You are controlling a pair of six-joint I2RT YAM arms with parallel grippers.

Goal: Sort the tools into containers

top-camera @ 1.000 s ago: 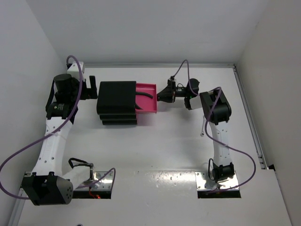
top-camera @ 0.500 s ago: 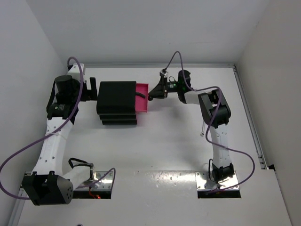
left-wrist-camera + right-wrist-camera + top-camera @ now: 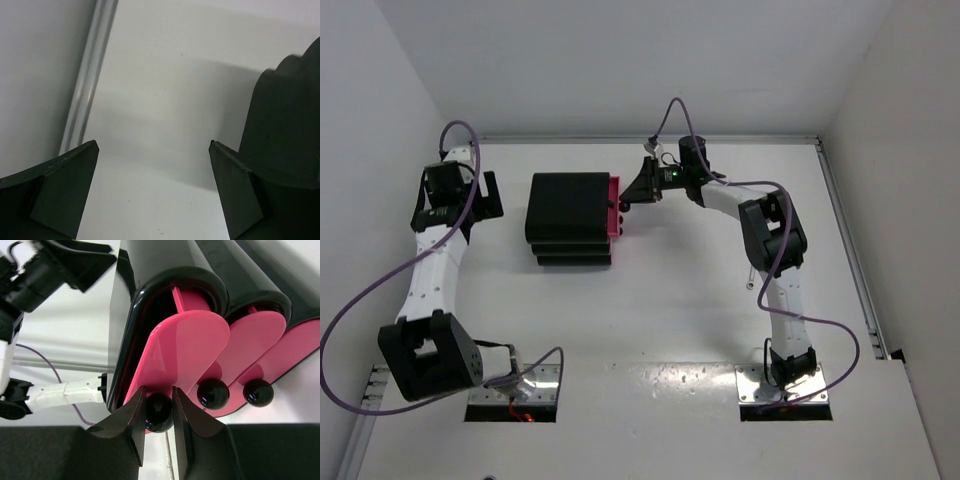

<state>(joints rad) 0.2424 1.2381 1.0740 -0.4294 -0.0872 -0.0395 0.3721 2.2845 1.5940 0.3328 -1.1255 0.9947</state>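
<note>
The black three-tier drawer chest (image 3: 568, 205) stands at the back left of the table. My right gripper (image 3: 158, 390) is shut on the round black knob (image 3: 159, 412) of the top pink drawer (image 3: 185, 345). Only a thin pink strip (image 3: 615, 205) of that drawer shows from above, under the right gripper (image 3: 628, 203). The other two pink drawers (image 3: 250, 335) are pushed in, and what lies inside is hidden. A thin silver wrench (image 3: 749, 284) lies beside the right arm. My left gripper (image 3: 490, 195) hangs open left of the chest, with only bare table between its fingers (image 3: 65, 190).
White walls close in the table on the left, back and right. A metal rail (image 3: 87, 80) runs along the left wall close to the left gripper. A purple cable (image 3: 670, 115) loops above the right wrist. The chest's dark side (image 3: 295, 115) rises just right of the left gripper.
The right gripper has moved left, sliding the top drawer from well open to almost fully in. The left arm has drawn back from the chest toward the left wall.
</note>
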